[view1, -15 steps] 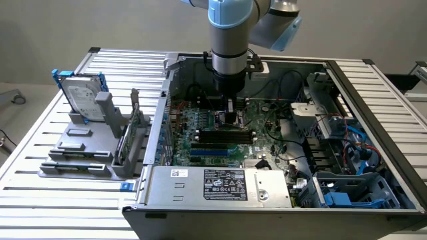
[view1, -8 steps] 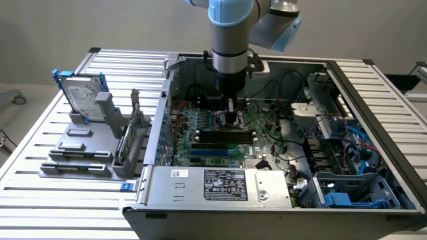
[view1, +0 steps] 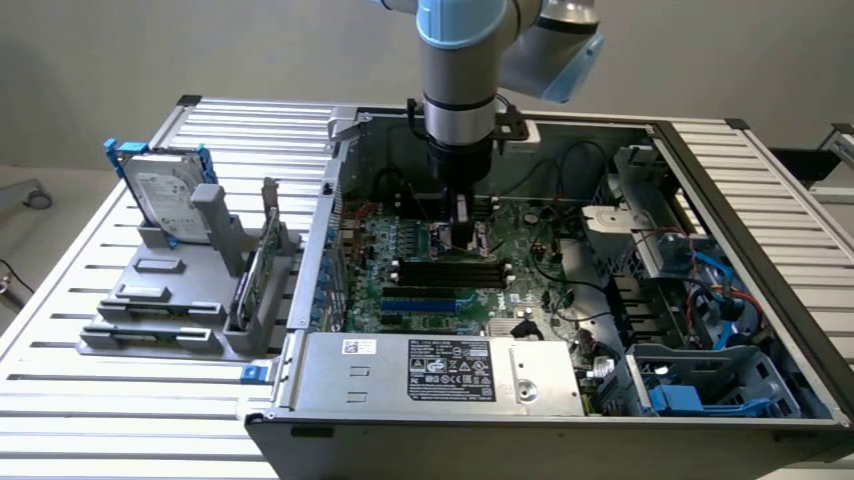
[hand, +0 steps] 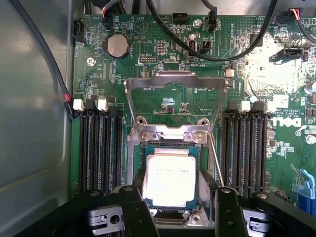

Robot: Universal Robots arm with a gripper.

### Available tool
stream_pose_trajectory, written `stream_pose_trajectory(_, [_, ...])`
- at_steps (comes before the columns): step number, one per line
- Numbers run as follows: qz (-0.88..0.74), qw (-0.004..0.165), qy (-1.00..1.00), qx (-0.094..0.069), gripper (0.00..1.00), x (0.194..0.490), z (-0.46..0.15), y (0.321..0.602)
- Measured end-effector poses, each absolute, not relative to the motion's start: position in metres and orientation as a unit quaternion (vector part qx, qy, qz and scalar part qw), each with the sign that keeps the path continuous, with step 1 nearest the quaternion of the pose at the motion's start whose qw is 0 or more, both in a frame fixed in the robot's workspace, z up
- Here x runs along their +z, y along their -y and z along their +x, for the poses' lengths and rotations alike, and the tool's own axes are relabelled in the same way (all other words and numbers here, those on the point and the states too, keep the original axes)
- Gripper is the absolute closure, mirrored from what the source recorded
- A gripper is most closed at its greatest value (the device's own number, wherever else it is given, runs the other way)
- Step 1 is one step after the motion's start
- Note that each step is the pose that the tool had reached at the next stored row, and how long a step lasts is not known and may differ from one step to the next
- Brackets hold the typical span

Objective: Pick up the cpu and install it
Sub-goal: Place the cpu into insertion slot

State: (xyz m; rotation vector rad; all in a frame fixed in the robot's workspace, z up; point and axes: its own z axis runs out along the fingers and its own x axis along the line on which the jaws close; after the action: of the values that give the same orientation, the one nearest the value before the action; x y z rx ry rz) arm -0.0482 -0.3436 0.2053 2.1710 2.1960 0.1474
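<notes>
The cpu (hand: 170, 174), a small square chip with a dull silver top, lies level inside the black-framed socket (hand: 170, 144) of the green board (hand: 286, 148). My gripper (hand: 172, 186) is straight over it, and its black fingers (hand: 134, 207) close in on the chip's two opposite sides. The socket's metal load plate (hand: 175, 81) is swung up and open, and its thin lever (hand: 215, 158) stands beside the socket. In the exterior view the gripper (view1: 461, 240) reaches low into the open computer case (view1: 334, 200), just above the board.
Black memory slots (hand: 98, 148) (hand: 244, 148) flank the socket. Black cables (hand: 187, 44) loop over the board. The power supply (view1: 441, 370) fills the case's near side. On the exterior view's left, a hard drive in a blue frame (view1: 167, 190) stands on a grey fixture (view1: 160, 300).
</notes>
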Motion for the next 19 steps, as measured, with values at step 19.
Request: stream_pose_trajectory(19, [0.702, 0.025, -0.71, 0.048, 0.67, 0.232, -0.048, 0.344])
